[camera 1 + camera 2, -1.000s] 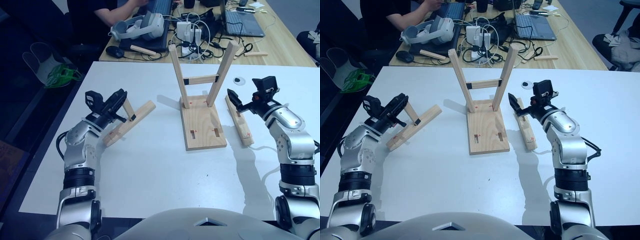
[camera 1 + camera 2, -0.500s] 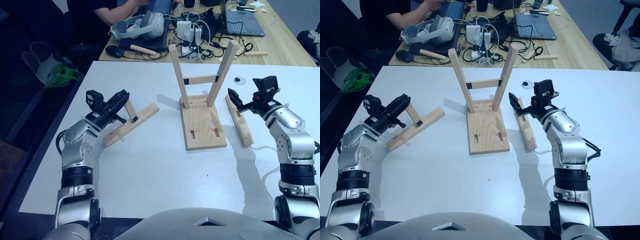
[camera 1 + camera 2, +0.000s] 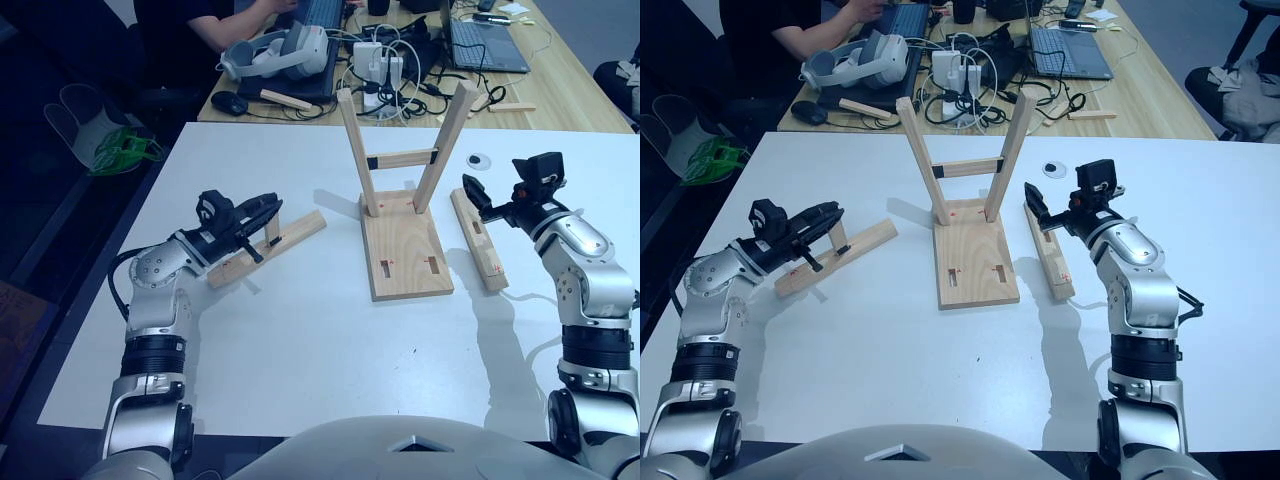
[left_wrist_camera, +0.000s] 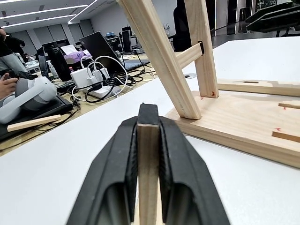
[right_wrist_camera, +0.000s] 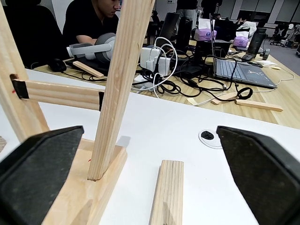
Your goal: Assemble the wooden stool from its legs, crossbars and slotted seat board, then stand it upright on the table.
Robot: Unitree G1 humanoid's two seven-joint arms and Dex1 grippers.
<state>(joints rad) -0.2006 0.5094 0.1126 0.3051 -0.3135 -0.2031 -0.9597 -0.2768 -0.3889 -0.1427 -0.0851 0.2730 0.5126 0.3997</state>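
The slotted seat board (image 3: 405,262) lies flat mid-table. Two legs stand in its far slots, joined by a crossbar (image 3: 403,158); the two near slots are empty. To its left a loose leg (image 3: 285,240) lies on the table with a short piece standing up from it. My left gripper (image 3: 266,207) is shut on that short piece (image 4: 149,183). Right of the board another leg (image 3: 478,242) lies flat. My right gripper (image 3: 470,190) hovers open over its far end (image 5: 168,192), fingers (image 5: 40,173) wide apart.
A small round cap (image 3: 479,159) sits on the white table behind the right leg. The desk beyond holds a headset (image 3: 275,55), cables, laptops and loose wooden sticks (image 3: 285,99). Bare tabletop (image 3: 330,350) lies in front of the board.
My left gripper has swung right, carrying the leg piece toward the seat board. My right gripper has shifted slightly to the right.
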